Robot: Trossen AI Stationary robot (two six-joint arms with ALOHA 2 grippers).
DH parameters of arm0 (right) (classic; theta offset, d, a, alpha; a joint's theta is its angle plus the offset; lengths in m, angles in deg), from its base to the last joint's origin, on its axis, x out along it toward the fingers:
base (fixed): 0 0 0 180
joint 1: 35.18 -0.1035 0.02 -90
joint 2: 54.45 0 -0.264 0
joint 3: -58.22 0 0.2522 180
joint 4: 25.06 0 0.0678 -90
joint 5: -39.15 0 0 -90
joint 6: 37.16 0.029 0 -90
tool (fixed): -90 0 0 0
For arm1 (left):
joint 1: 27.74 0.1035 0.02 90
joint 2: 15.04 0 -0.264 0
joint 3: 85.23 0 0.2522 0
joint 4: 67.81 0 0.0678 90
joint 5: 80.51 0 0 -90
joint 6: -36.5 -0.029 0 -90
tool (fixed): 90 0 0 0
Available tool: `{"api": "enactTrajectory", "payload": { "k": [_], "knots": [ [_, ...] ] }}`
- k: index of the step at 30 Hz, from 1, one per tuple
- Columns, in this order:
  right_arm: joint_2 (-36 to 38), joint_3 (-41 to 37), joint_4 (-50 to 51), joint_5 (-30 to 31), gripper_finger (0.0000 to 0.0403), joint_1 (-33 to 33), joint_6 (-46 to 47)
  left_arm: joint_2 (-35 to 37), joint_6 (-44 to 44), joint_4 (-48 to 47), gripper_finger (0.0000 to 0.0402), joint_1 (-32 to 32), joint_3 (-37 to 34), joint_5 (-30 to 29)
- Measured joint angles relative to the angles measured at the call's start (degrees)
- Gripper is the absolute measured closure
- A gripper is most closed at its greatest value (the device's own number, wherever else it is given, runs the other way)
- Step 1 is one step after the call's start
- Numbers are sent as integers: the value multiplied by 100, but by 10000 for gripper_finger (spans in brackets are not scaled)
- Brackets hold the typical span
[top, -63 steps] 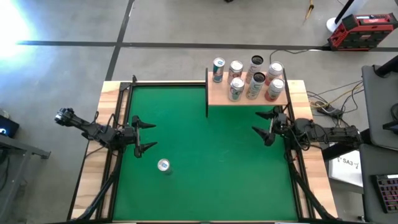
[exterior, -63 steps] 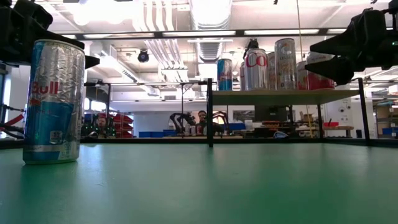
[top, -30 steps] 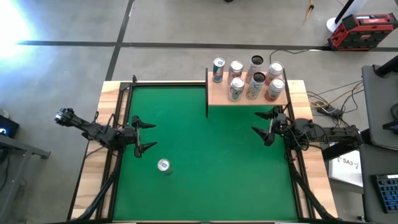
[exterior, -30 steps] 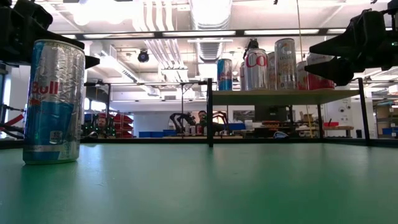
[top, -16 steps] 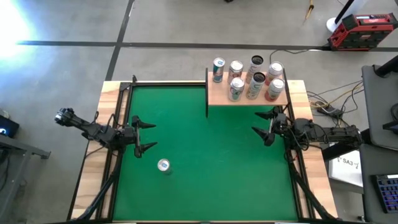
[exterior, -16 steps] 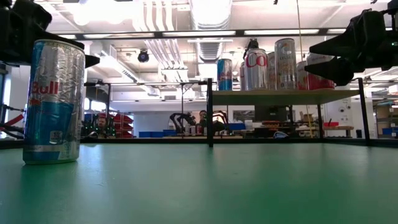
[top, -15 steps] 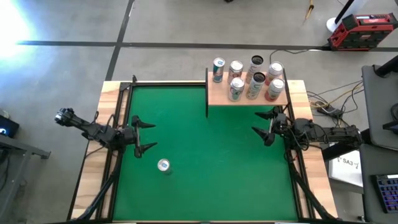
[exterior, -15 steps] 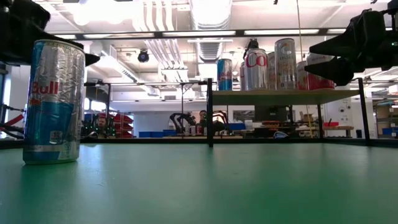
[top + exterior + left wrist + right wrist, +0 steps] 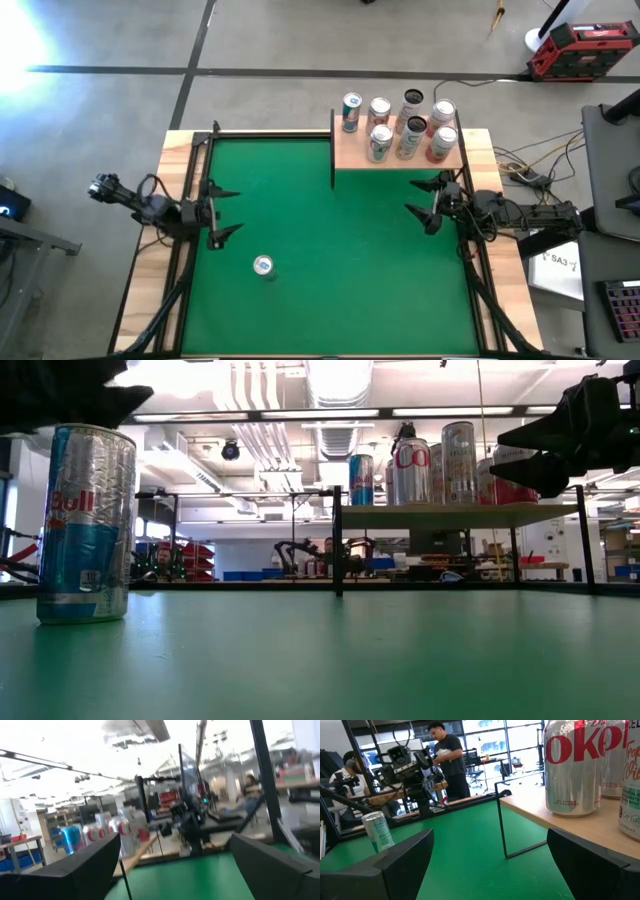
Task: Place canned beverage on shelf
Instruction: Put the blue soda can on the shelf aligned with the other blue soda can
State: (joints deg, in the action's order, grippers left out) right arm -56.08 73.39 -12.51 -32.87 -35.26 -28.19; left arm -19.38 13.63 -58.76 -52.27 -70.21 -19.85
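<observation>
A silver and blue canned beverage (image 9: 262, 266) stands upright on its base on the green felt, near the table's left edge, and shows large in the low view (image 9: 88, 525). The shelf (image 9: 350, 152), a pale-wood board on thin black posts, stands at the far right and carries several upright cans (image 9: 408, 128). My left gripper (image 9: 228, 212) hangs open over the table's left edge, a little beyond the can and apart from it. My right gripper (image 9: 412, 196) waits open at the right edge, just in front of the shelf (image 9: 580, 825).
Wooden rims (image 9: 178, 150) border the felt on both sides. Open green felt (image 9: 340, 260) lies between the can and the shelf. Cables and a keyboard lie off the table's right. People (image 9: 445, 755) show in the room beyond the table.
My left gripper has tipped its fingers upward, rolled about its own axis and risen a little, still open. In the low view it has climbed from beside the can's top to above it. The can and my right arm have kept still.
</observation>
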Motion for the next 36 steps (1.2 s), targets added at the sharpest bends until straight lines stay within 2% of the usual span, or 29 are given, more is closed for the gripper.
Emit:
{"api": "enactTrajectory", "payload": {
  "k": [5, 11, 18, 22, 25, 28, 32, 36],
  "knots": [
    [0, 0, 0, 1, 23, -1, 0, -9, 459, 73, 41, 0, 0, -118],
    [-2, -2, -2, 0, 23, -2, 0, -68, 1966, 79, 41, 0, 0, -870],
    [-2, -7, -35, 2, 23, 0, 0, -71, 2289, 39, 41, 0, 0, -904],
    [-2, -7, -44, 2, 23, -1, 0, -106, 3541, -49, 41, 0, 8, -1186],
    [-2, -9, -54, 2, 23, -2, 0, -212, 4320, -643, 41, 0, 183, -1590],
    [-2, -9, -60, 2, 23, 0, 0, -471, 4581, -1421, 41, 4, 532, -1622],
    [-2, -9, -63, 2, 23, -1, 0, -1048, 4884, -2046, 41, 0, 1191, -1623],
    [-2, -9, -67, 2, 23, 0, 0, -1798, 5390, -3090, 41, 0, 2016, -1790]
  ]
}}
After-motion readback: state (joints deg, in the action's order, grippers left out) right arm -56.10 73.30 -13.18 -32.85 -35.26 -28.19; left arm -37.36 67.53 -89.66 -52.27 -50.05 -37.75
